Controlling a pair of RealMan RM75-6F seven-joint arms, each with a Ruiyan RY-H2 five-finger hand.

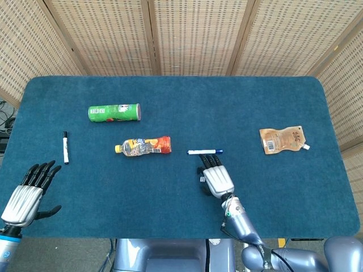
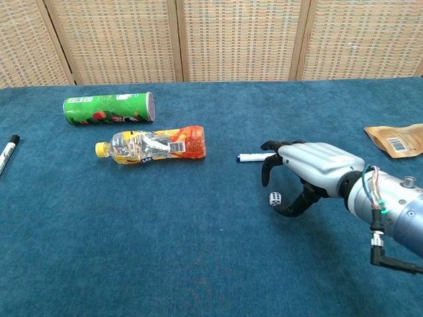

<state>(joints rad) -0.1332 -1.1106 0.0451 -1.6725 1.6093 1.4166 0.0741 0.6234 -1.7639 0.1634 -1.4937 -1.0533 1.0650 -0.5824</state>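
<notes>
My right hand [image 1: 218, 179] [image 2: 305, 170] hovers palm-down over a small white die [image 2: 275, 198] [image 1: 201, 179], fingers curved and apart, thumb just right of the die; it holds nothing. A blue-capped white pen [image 1: 205, 152] [image 2: 252, 157] lies just beyond its fingertips. My left hand [image 1: 27, 194] is open at the table's near left corner, fingers spread, seen only in the head view. A black marker [image 1: 65, 147] [image 2: 6, 152] lies ahead of it.
A green snack can [image 1: 113, 112] [image 2: 109, 108] lies on its side at the back left. An orange drink bottle [image 1: 143, 145] [image 2: 151, 145] lies near the middle. A brown pouch [image 1: 283, 139] [image 2: 397, 139] rests at the right. The blue cloth table [image 1: 170, 192] ends near both hands.
</notes>
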